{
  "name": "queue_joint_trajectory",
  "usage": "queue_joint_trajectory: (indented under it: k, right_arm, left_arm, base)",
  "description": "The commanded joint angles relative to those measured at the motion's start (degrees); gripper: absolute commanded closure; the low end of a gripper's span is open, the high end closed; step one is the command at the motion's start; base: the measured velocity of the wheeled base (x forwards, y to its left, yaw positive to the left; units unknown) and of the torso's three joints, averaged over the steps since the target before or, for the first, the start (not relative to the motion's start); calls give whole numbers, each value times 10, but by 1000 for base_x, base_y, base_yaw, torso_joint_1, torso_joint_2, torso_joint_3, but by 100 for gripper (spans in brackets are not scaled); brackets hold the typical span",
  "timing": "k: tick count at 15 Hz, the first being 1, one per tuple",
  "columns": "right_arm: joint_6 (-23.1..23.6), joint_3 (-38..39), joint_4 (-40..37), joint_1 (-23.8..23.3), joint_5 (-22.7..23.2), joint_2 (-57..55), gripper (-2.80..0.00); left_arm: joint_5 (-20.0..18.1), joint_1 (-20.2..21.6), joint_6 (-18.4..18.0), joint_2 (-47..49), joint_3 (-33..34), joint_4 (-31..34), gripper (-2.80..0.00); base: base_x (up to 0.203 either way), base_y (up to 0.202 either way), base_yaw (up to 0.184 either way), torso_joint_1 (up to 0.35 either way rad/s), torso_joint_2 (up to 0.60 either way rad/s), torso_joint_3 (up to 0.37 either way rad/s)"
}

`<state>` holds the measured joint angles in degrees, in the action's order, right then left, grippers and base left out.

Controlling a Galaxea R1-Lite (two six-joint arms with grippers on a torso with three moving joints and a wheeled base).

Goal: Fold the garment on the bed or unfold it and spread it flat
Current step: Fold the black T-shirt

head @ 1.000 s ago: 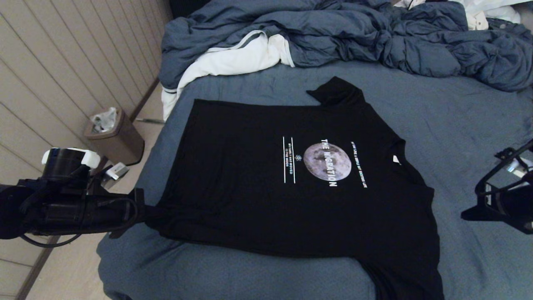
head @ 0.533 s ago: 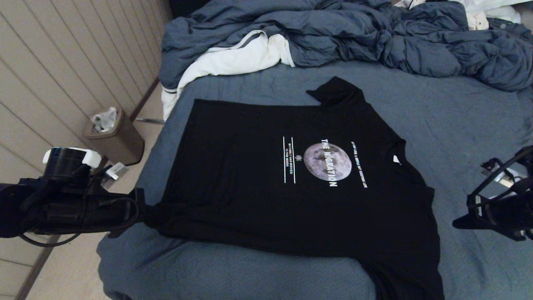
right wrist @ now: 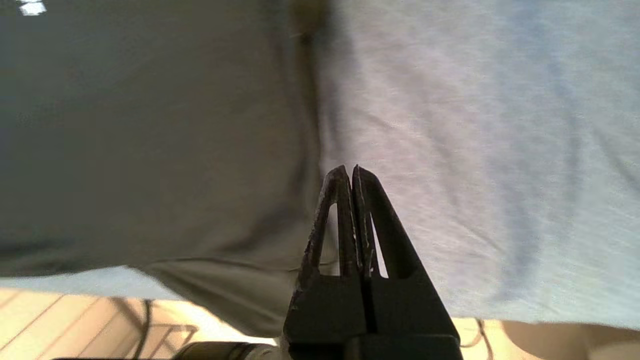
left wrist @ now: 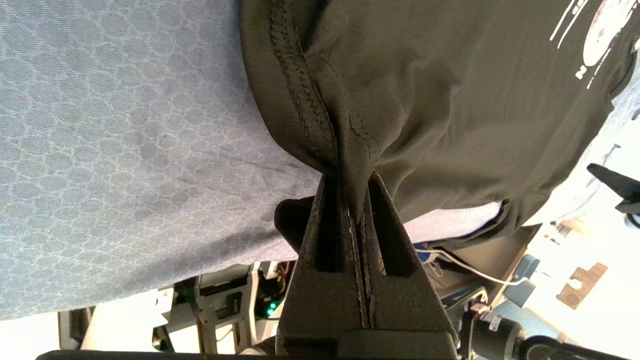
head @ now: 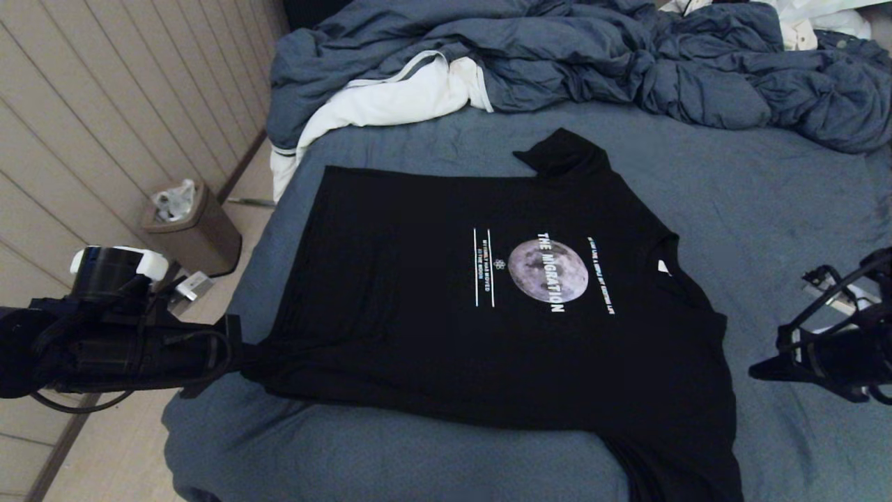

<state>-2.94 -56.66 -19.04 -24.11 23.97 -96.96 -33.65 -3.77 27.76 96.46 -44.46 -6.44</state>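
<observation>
**Black T-shirt spread on the bed, one hem corner pinched**

The bed (head: 780,202) fills most of the head view: a wide mattress under a blue-grey sheet, smooth but faintly creased. Along its far edge lies a rumpled blue-grey duvet (head: 557,49) in thick puffy folds, with a white cloth (head: 390,101) edged in grey trim spilling over the far left corner.

The garment (head: 432,335), a black short-sleeved T-shirt of soft matte knit, lies mostly flat in the middle of the bed, chest up. Its hem runs along the bed's left edge and its collar points toward the right side. A round grey moon print with white lettering sits on the chest. One sleeve juts toward the duvet; the other droops over the near edge.

The left gripper (head: 240,355) sits at the near left corner of the bed, its jaws clamped on the shirt's hem corner. The right gripper (head: 759,369) hovers over bare sheet near the right side, apart from the shirt, jaws pressed together with nothing between them.

The left wrist view alone shows the stitched double hem (left wrist: 305,105) bunched into the wedge-shaped black fingers (left wrist: 390,235), and a fine honeycomb weave in the sheet. The right wrist view shows the closed fingertips just beside the shirt's edge.

Beyond the left edge, a brown bin (head: 191,230) stands on the floor.
</observation>
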Motion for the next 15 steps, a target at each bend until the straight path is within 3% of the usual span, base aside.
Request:
queue_joint_trajectory:
  k: [1,8,9,10,15]
  right_arm:
    - [-1,0,-2,-1,9,-3,0]
    - [14,10,0,-5,20,2,0]
    - [25,17,0,-6,22,2,-232]
    - [35,26,0,-6,23,4,-280]
    - [43,30,2,-5,39,2,-280]
  left_arm:
    - [-1,1,2,-1,2,-1,0]
    - [10,-1,5,1,5,-2,0]
    - [10,-1,5,0,6,-2,0]
    - [10,-1,5,0,6,-2,0]
    - [10,-1,5,-1,7,-1,0]
  base:
    - [0,0,0,0,0,0]
    - [0,0,0,0,0,0]
    - [0,0,0,0,0,0]
    - [0,0,0,0,0,0]
    - [0,0,0,0,0,0]
